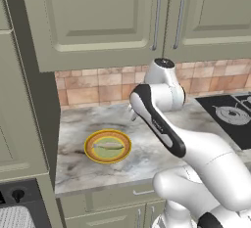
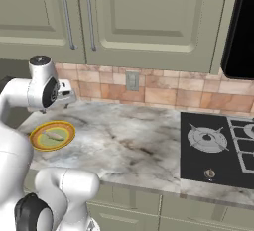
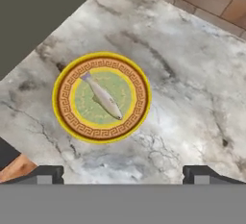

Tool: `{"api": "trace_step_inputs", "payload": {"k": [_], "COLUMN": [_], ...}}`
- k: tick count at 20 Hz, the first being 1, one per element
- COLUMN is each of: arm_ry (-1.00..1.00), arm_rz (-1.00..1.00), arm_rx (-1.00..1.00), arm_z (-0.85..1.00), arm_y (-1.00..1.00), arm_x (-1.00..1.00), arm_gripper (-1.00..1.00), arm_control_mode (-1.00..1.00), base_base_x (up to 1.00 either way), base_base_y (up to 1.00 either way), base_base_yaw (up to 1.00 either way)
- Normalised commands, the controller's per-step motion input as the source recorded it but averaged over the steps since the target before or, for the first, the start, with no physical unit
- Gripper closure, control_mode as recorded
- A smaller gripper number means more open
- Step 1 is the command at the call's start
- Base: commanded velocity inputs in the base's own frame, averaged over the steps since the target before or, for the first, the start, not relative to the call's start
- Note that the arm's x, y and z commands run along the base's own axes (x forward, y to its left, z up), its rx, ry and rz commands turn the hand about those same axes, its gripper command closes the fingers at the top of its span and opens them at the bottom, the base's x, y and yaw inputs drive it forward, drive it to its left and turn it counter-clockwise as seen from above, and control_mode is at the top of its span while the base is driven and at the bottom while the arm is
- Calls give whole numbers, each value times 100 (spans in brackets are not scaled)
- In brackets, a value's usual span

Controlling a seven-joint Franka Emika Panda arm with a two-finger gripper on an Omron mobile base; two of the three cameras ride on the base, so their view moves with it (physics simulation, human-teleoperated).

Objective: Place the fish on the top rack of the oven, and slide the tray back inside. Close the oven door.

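The fish point(image 3: 104, 98) is slender and pale grey. It lies flat on a round yellow plate with an orange patterned rim point(image 3: 65, 117), which rests on the marble counter point(image 3: 192, 88). The fish point(image 1: 108, 146) on its plate point(image 1: 93, 154) sits near the counter's left end. The same fish point(image 2: 53, 136) lies below the hand. My gripper point(image 3: 123, 176) hovers above the counter on the near side of the plate, open, with nothing between its fingers point(image 3: 45, 174). The oven's dark control strip with a round knob point(image 1: 18, 194) shows at the lower left, with a pale grid patch point(image 1: 13, 218) under it. The oven door is out of view.
A black cooktop point(image 2: 218, 145) lies on the right of the counter. Grey-green wall cabinets point(image 1: 98, 16) hang above a tiled backsplash point(image 2: 149, 91). A tall cabinet side point(image 1: 29, 100) bounds the counter on the left. A black appliance point(image 2: 240, 31) hangs at the upper right.
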Motion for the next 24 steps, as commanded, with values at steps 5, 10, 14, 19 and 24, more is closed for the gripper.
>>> {"api": "trace_step_inputs", "payload": {"k": [5, 10, 14, 19, 24], "arm_ry": [-1, -8, -9, -14, -9], "arm_rz": [31, 24, 11, 3, 0], "arm_rx": [-11, -3, -4, -4, -2], "arm_z": [-30, -26, -26, -36, -32], "arm_y": [51, 18, 15, 17, 10], "arm_x": [0, -2, 0, 0, 0], "arm_gripper": [-100, -100, -100, -100, -100], "arm_control_mode": [-100, -100, -100, -100, -100], "base_base_x": [0, 0, 0, 0, 0], "base_base_y": [0, 0, 0, 0, 0], "base_base_yaw": [0, 0, 0, 0, 0]}}
